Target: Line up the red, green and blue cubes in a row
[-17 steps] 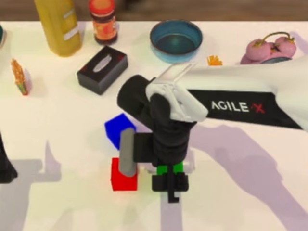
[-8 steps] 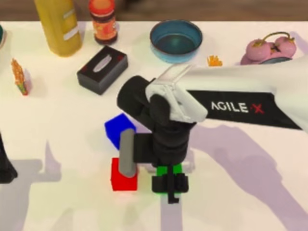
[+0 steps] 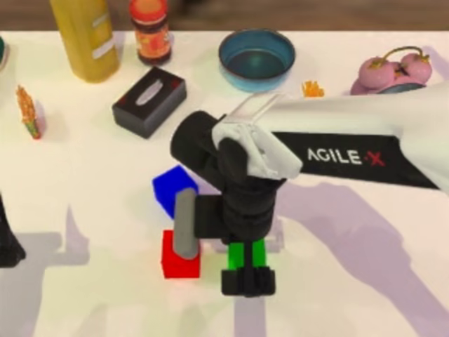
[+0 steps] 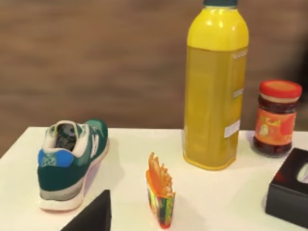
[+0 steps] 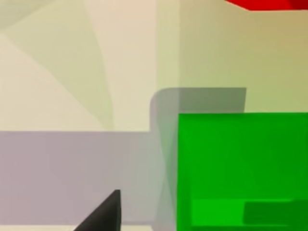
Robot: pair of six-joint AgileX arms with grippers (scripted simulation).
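Near the table's front edge, the right gripper (image 3: 248,281) points straight down over the green cube (image 3: 247,253), which sits on the tabletop just to the right of the red cube (image 3: 181,254). Whether its fingers are pinching the cube or spread off it I cannot tell, since the wrist covers them from above. The right wrist view shows the green cube's face close beneath, with a sliver of red at the frame's border. If green is being set down, it should sit square to red with an even gap, and the gripper should withdraw vertically so nothing is nudged. Farther back, the blue cube (image 3: 172,189) lies out of line, behind the red one. The left arm is parked at the table's left edge.
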